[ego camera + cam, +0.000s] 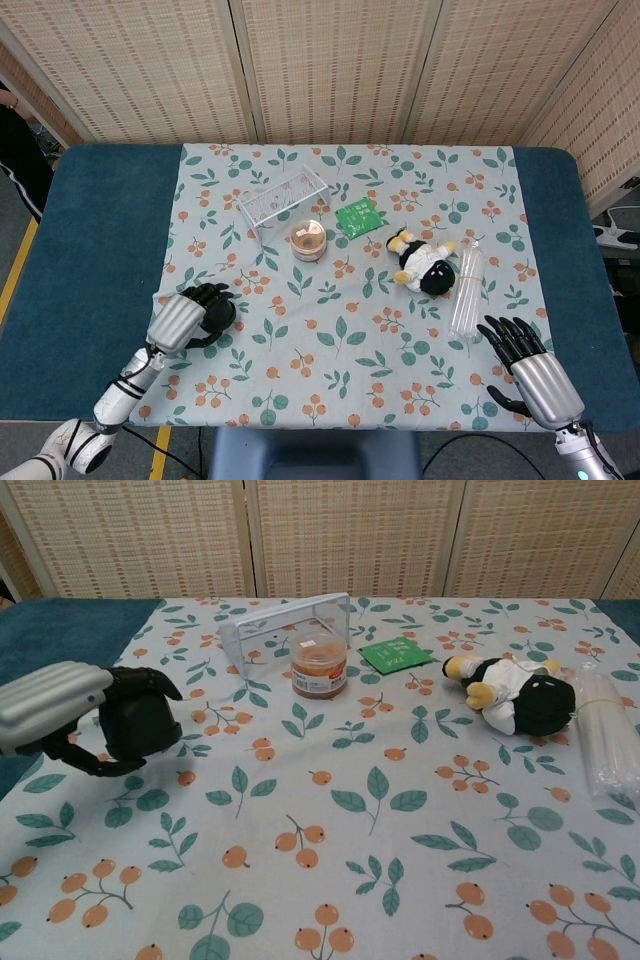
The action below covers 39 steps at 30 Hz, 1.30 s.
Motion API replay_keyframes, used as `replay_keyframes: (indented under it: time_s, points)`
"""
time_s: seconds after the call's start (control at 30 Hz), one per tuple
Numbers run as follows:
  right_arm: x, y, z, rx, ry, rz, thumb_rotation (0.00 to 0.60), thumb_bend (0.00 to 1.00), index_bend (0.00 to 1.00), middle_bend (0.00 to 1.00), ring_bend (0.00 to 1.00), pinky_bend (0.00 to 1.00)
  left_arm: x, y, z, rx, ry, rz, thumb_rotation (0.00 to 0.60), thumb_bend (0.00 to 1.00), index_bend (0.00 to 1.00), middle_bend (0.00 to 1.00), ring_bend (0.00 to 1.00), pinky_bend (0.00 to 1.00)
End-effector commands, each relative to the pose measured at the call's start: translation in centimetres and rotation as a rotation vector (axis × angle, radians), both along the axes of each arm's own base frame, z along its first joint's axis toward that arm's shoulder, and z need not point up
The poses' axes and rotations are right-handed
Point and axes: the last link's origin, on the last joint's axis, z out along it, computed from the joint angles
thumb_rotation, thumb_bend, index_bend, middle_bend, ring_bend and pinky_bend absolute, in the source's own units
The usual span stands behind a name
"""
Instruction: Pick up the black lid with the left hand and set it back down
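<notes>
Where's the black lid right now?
The lid is in the left hand, low at the cloth's left edge in both views, left and nearer than the jar.

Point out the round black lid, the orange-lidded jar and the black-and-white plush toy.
Round black lid [140,723], chest view: its dark side below the fingers.
Orange-lidded jar [319,667], chest view: middle of its front.
Black-and-white plush toy [424,263], head view: its white belly.

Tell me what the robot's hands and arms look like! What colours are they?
Each hand has a shiny silver, ribbed back and black fingers: the left hand and the right hand match. The left forearm is silver-white with black rings and a thin black cable running alongside it. The right arm barely shows at the picture's edge.
</notes>
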Motion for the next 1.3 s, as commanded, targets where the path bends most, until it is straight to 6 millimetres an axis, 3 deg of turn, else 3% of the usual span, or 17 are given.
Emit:
replay_keyframes:
  time_s: [0.03,0.27,0.43,0.77,1.1,1.3]
  points:
    - [0.0,0.0,0.0,0.002,0.001,0.0,0.6,0.15,0.0,0.0,0.0,0.0,1.6,-0.3,-2.2,-0.007,0.077,-0.109,0.6,0.57,0.23,0.29,0.26,0.38]
    - [0.1,0.1,0.0,0.005,-0.002,0.003,0.6,0.15,0.0,0.0,0.0,0.0,2.3,0.0,-3.0,-0.003,0.087,-0.097,0.6,0.5,0.23,0.28,0.24,0.37]
    - [0.1,0.1,0.1,-0.006,-0.007,0.005,0.6,0.15,0.0,0.0,0.0,0.0,2.3,0.0,-3.0,-0.006,0.08,-0.081,0.6,0.44,0.19,0.25,0.19,0.29]
    - [0.1,0.1,0.2,-0.015,-0.011,0.005,0.6,0.15,0.0,0.0,0.0,0.0,1.4,-1.0,-3.3,-0.172,0.098,0.073,0.6,0.34,0.0,0.0,0.0,0.14]
    - [0.1,0.2,0.2,-0.018,-0.012,0.005,0.6,0.14,0.0,0.0,0.0,0.0,2.9,-3.1,-1.9,-0.309,0.062,0.131,0.6,0.32,0.0,0.0,0.0,0.13]
    - [0.1,0.3,0.1,-0.013,-0.009,0.004,0.6,0.15,0.0,0.0,0.0,0.0,4.2,-2.7,-0.7,-0.177,-0.069,0.062,0.6,0.32,0.0,0.0,0.0,0.14]
